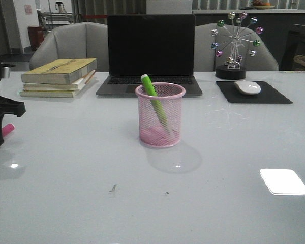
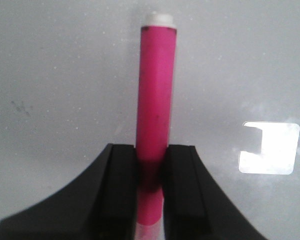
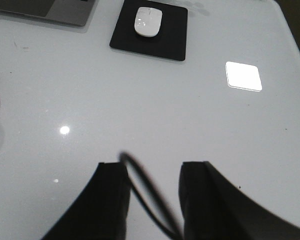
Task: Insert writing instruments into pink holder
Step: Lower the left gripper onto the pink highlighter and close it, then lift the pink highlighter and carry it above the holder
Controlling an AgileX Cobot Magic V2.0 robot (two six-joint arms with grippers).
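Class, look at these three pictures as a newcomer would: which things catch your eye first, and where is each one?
First comes the pink mesh cup at the middle of the table, with a lime green pen leaning inside it. Next is the hot pink pen clamped in the left gripper at the table's left edge. Behind stand a dark laptop and a stack of books.
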